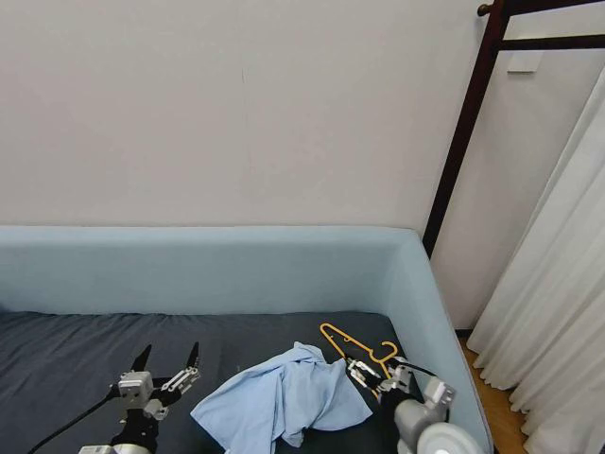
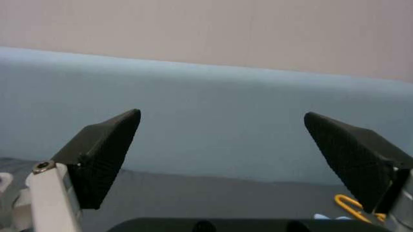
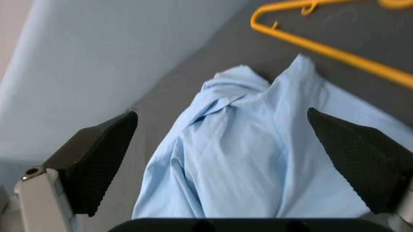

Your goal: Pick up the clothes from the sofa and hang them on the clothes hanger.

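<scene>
Sofa (image 1: 189,270) holds blue shirt (image 1: 284,402), orange hanger (image 3: 335,53) — left tool (image 1: 169,354), right tool (image 3: 221,114) both spread apart.

Black, dimple-textured wedge jaws on silver brackets (image 2: 50,199), hex screw (image 2: 42,167), thin black cable (image 1: 76,421), round grey housing (image 1: 440,442).

The right gripper (image 3: 221,115) hangs wide open over a crumpled blue shirt (image 3: 258,164) lying mid-frame on the dark seat (image 3: 187,67). A yellow hanger (image 3: 335,54) lies just beyond the shirt, with the pale backrest (image 3: 90,63) alongside.

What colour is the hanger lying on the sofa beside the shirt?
The hanger is plain orange-yellow, clearest in the right wrist view.
</scene>
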